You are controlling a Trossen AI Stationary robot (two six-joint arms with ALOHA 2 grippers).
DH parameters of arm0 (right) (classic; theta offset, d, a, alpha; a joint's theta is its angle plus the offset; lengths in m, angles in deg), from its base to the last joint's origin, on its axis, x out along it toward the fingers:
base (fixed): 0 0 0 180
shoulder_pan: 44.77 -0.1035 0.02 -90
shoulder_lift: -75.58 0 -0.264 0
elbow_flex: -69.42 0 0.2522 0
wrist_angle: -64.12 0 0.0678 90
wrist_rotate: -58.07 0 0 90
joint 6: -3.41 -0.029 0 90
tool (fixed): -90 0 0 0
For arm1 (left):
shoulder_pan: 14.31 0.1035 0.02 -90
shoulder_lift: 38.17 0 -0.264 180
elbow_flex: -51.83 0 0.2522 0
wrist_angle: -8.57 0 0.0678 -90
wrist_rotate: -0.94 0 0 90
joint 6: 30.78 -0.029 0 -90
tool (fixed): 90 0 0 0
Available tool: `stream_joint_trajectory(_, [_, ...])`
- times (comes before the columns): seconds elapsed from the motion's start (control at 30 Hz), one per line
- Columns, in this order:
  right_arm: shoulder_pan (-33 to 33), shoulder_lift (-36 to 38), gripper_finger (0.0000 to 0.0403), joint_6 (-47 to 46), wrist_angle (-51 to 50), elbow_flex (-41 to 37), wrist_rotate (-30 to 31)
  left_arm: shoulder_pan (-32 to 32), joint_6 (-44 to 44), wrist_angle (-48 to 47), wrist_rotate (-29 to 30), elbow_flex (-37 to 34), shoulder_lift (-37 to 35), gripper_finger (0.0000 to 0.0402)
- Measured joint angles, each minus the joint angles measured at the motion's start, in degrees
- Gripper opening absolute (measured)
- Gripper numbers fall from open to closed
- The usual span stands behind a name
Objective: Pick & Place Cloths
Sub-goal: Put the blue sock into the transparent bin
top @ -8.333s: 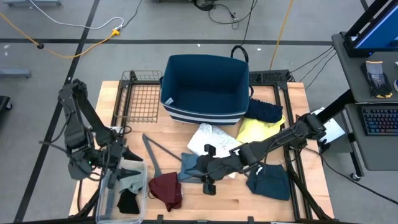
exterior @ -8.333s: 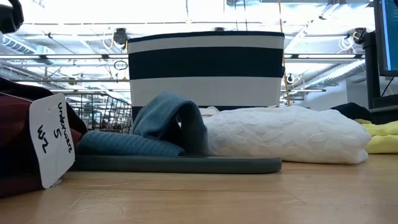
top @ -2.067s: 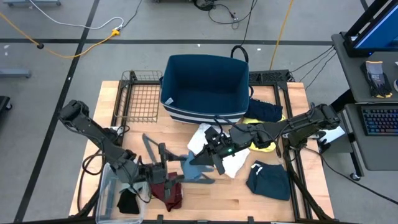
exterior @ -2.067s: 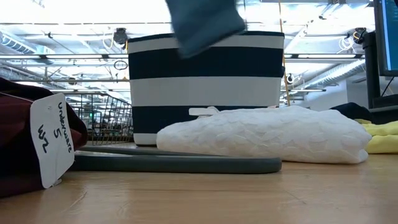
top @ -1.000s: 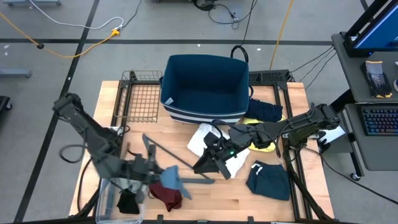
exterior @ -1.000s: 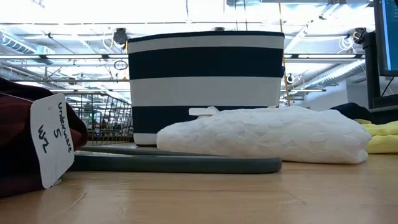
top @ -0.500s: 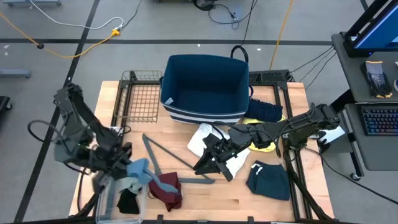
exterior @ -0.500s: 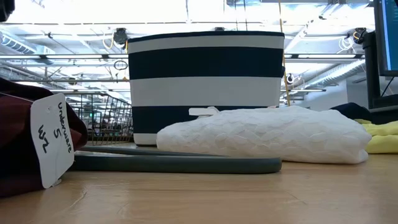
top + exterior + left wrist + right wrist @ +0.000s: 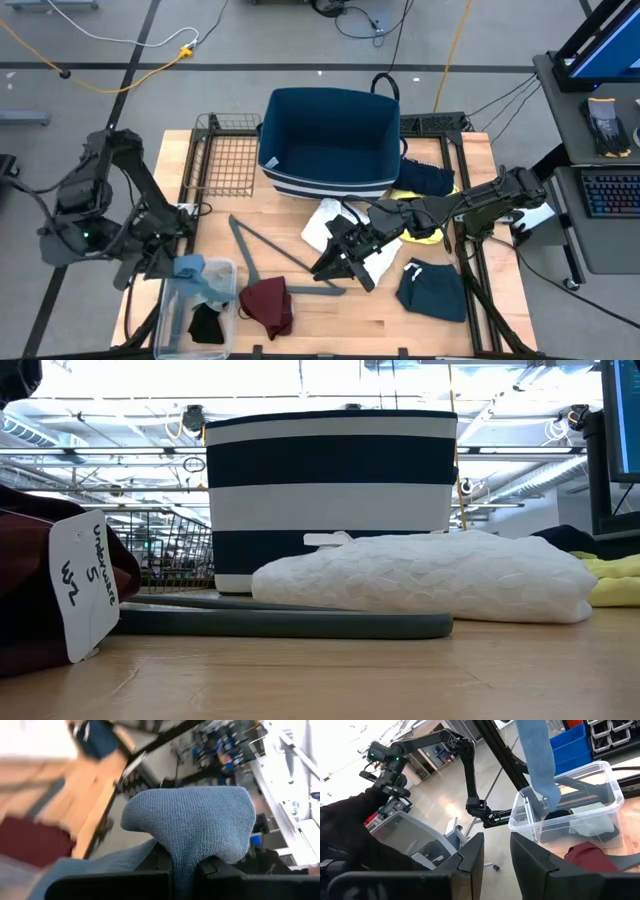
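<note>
Your left gripper (image 9: 172, 266) hangs over the clear rectangular plastic bin (image 9: 226, 330), fingers clamped on the knitted blue cloth (image 9: 192, 822), which drapes down into that bin. Your right gripper (image 9: 335, 263), well right of the bin, points toward it with fingers slightly parted, grasping nothing.

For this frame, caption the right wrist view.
Blue cloth hangs over the clear bin, maroon cloth beside it.

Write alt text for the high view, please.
Left gripper holds a blue cloth over the clear bin at the table's front left. Right gripper hovers by the white cloth mid-table, below the navy basket.
</note>
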Motion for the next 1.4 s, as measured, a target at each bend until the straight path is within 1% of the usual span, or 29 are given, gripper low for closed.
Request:
stream_joint_trajectory(0.1, [0.0,0.0,0.0086,0.0,0.0,0.0,0.0,-0.6,8.7,-5.5,-5.1,0.6,0.5,0.0008])
stream_joint_trajectory(0.2, [0.0,0.0,0.0086,0.3,0.0,0.0,0.1,-1.1,18.0,-13.1,-10.6,0.6,1.8,0.0008])
stream_joint_trajectory(0.3, [0.0,0.0,0.0086,0.4,0.0,0.0,0.1,-1.3,26.4,-20.4,-17.3,0.6,4.0,0.0008])
stream_joint_trajectory(0.4, [0.0,0.0,0.0086,0.4,0.0,0.0,0.1,-1.3,31.2,-24.8,-23.5,0.6,6.6,0.0008])
stream_joint_trajectory(0.47, [0.0,0.0,0.0086,0.4,0.0,0.0,0.1,-1.3,32.0,-26.3,-25.2,0.6,8.3,0.0008])
stream_joint_trajectory(0.73, [0.0,0.0,0.0086,0.3,0.0,0.0,0.2,-1.3,31.4,-27.3,-25.0,0.6,14.8,0.0008])
stream_joint_trajectory(0.83, [0.0,0.0,0.0086,0.2,0.0,0.0,0.3,-1.3,31.5,-27.8,-23.7,0.6,17.1,0.0008])
stream_joint_trajectory(0.9, [0.0,0.0,0.0086,0.2,0.0,0.0,0.3,-1.3,31.6,-27.9,-21.8,0.6,18.5,0.0008])
stream_joint_trajectory(1.07, [0.0,0.0,0.0086,0.2,0.0,0.0,0.3,-1.2,31.8,-27.9,-14.0,0.6,21.7,0.0008])
stream_joint_trajectory(1.23, [0.0,0.0,0.0086,0.2,0.0,0.0,0.3,-1.2,32.9,-27.9,-9.5,0.6,24.4,0.0008])
stream_joint_trajectory(1.3, [0.0,0.0,0.0086,0.1,0.0,0.0,0.3,-1.3,32.9,-28.1,-10.0,0.5,25.5,0.0008])
stream_joint_trajectory(1.4, [0.0,0.0,0.0086,-0.4,0.0,0.0,0.3,-1.7,33.3,-28.2,-14.5,-0.9,26.9,0.0008])
